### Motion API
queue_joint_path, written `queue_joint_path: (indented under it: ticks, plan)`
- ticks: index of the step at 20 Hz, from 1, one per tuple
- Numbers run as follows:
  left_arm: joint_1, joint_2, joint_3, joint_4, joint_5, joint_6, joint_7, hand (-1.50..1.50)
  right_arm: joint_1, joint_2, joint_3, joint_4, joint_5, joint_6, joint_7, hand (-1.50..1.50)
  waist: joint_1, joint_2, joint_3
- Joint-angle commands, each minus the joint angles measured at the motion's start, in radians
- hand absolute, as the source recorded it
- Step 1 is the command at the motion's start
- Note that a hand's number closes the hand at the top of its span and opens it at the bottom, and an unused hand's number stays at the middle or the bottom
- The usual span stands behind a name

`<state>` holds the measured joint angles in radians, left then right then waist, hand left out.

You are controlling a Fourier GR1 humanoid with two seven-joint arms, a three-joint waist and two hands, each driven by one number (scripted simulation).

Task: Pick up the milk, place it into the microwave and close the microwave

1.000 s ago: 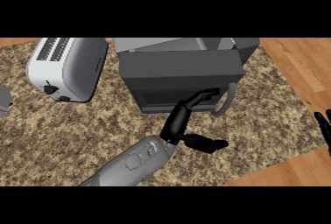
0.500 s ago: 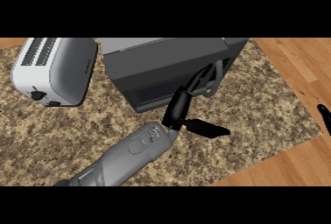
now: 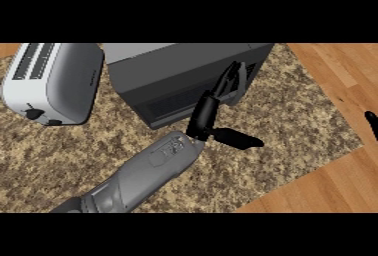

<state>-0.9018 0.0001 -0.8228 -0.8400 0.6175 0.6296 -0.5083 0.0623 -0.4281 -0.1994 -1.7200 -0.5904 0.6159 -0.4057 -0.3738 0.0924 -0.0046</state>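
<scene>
**Head view: left hand flat against the microwave**

Toaster (image 3: 52, 82) lay well to the left of the left hand (image 3: 207, 117). Microwave (image 3: 170, 70) stood directly ahead of that hand, whose straight, released fingers (image 3: 232, 80) touched the right end of its dark front. The thumb (image 3: 236, 138) pointed right, grasping nothing. Right hand (image 3: 371, 122) showed only as a sliver far to the right, at the edge; its state could not be told.

My left forearm (image 3: 148, 172) is showing as a smooth, rounded grey shell, carrying a flat panel (image 3: 174, 146) with small dark markings near the wrist and turning darker toward the elbow. My left hand (image 3: 205, 117) is looking matte black, with long slim fingers (image 3: 233, 82) and a thick thumb (image 3: 238, 139). My right hand (image 3: 370, 120) is showing only a black sliver.
</scene>
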Motion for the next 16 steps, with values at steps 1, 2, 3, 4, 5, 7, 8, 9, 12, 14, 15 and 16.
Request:
queue_joint_path:
  ticks: [1, 2, 3, 4, 5, 7, 8, 9, 12, 14, 15, 16]
  plan:
    - [-0.041, 0.000, 0.019, 0.037, 0.041, 0.009, -0.013, -1.50, -0.011, -0.017, -0.002, 0.000, -0.025, 0.004, 0.023, -1.50, -0.021, 0.006, -0.001]
    - [-0.047, 0.000, 0.016, 0.039, 0.048, 0.005, -0.015, -1.50, -0.027, -0.023, -0.005, -0.001, -0.026, 0.003, 0.024, -1.50, -0.019, 0.008, 0.000]
    - [-0.045, 0.000, 0.011, 0.048, 0.048, 0.010, -0.026, -1.50, -0.014, -0.022, -0.009, 0.003, -0.036, 0.007, 0.023, -1.50, -0.030, 0.006, 0.001]
    - [-0.050, 0.000, 0.014, 0.051, 0.057, 0.012, -0.026, -1.50, -0.026, -0.026, -0.008, 0.000, -0.039, 0.002, 0.031, -1.50, -0.028, 0.008, 0.000]
    - [-0.052, 0.000, 0.015, 0.046, 0.068, 0.011, -0.034, -1.50, -0.019, -0.028, -0.009, 0.008, -0.042, 0.002, 0.036, -1.50, -0.034, 0.009, 0.001]
    - [-0.054, 0.000, 0.013, 0.056, 0.077, 0.018, -0.043, -1.50, -0.038, -0.039, -0.019, 0.000, -0.054, -0.005, 0.042, -1.50, -0.035, 0.007, 0.000]
    - [-0.041, 0.000, 0.005, 0.059, 0.079, 0.027, -0.056, -1.50, -0.041, -0.042, -0.018, 0.001, -0.060, 0.000, 0.044, -1.50, -0.041, 0.011, 0.000]
    - [-0.057, 0.000, 0.004, 0.058, 0.083, 0.017, -0.061, -1.50, -0.052, -0.042, -0.017, 0.008, -0.058, -0.007, 0.049, -1.50, -0.030, 0.013, 0.001]
    - [-0.057, 0.000, -0.003, 0.067, 0.098, 0.029, -0.077, -1.50, -0.050, -0.060, -0.021, 0.012, -0.079, 0.002, 0.066, -1.50, -0.038, 0.008, 0.001]
    - [-0.068, 0.000, 0.003, 0.074, 0.111, 0.032, -0.082, -1.50, -0.062, -0.066, -0.023, 0.011, -0.088, 0.004, 0.069, -1.50, -0.036, 0.009, 0.001]
    - [-0.061, 0.000, -0.002, 0.077, 0.117, 0.030, -0.090, -1.50, -0.057, -0.073, -0.027, 0.012, -0.093, 0.004, 0.075, -1.50, -0.042, 0.007, 0.001]
    - [-0.069, 0.000, -0.010, 0.078, 0.120, 0.034, -0.086, -1.50, -0.070, -0.078, -0.021, 0.007, -0.092, 0.011, 0.078, -1.50, -0.044, 0.009, 0.002]
